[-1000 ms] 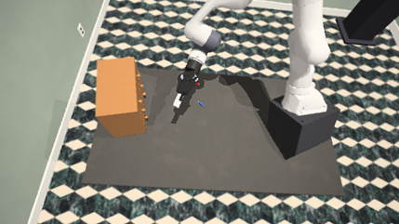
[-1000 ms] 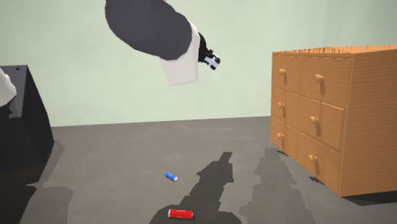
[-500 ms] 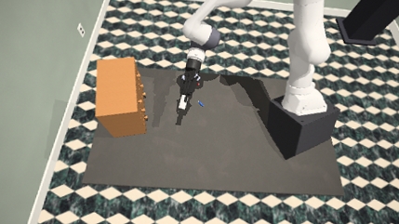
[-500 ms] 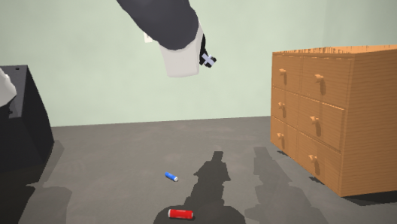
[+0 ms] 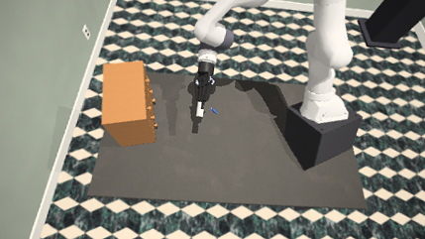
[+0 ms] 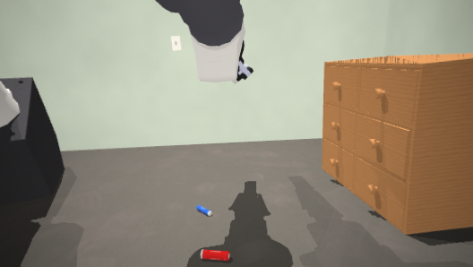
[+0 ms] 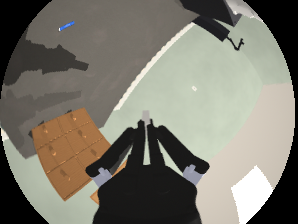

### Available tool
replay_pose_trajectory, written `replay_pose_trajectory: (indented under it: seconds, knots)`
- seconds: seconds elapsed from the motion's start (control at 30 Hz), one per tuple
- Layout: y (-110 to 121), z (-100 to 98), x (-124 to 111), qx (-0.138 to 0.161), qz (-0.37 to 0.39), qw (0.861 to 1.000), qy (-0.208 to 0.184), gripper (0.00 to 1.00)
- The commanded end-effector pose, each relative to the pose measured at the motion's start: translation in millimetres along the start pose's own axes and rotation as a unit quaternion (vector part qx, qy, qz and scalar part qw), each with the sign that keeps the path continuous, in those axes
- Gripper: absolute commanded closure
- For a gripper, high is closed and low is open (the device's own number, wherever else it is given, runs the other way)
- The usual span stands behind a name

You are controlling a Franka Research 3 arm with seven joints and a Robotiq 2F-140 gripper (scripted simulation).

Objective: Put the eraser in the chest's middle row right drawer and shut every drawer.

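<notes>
My gripper point(image 5: 200, 111) point(image 7: 146, 115) is shut on the eraser. Its black fingertips hold the pale block between them. It hangs above the table, in front of the chest and well clear of it; in the exterior view the wrist hides the fingertips. The orange wooden chest point(image 5: 126, 95) point(image 6: 441, 148) point(image 7: 72, 142) stands upright with three rows of two drawers. The right drawer of the middle row point(image 6: 394, 150) looks nearly shut, its front slightly proud of its neighbours. The other drawers look shut. The eraser is visible in the top and wrist views.
A blue battery-like cylinder point(image 5: 214, 111) point(image 6: 204, 211) point(image 7: 67, 26) lies on the dark table surface point(image 5: 231, 173) point(image 6: 134, 193). A red one point(image 6: 215, 254) lies nearer the exterior camera. The robot's black base block point(image 5: 318, 139) point(image 6: 27, 179) stands opposite the chest.
</notes>
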State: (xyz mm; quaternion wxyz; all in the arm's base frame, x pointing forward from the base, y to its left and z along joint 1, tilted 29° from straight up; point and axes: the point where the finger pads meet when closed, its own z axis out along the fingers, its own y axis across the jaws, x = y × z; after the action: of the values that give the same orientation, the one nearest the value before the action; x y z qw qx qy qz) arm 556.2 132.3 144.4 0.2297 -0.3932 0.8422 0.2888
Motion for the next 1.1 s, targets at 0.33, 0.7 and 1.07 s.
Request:
replay_pose_trajectory:
  seconds: [0.33,0.7,1.07]
  knots:
    - [2,-8.2,20,0.011,0.076,0.994,0.078,0.9]
    - [0,-16.9,34,0.03,0.097,0.987,0.127,0.9]
    - [-5,-30.5,47,0.064,0.119,0.974,0.18,0.9]
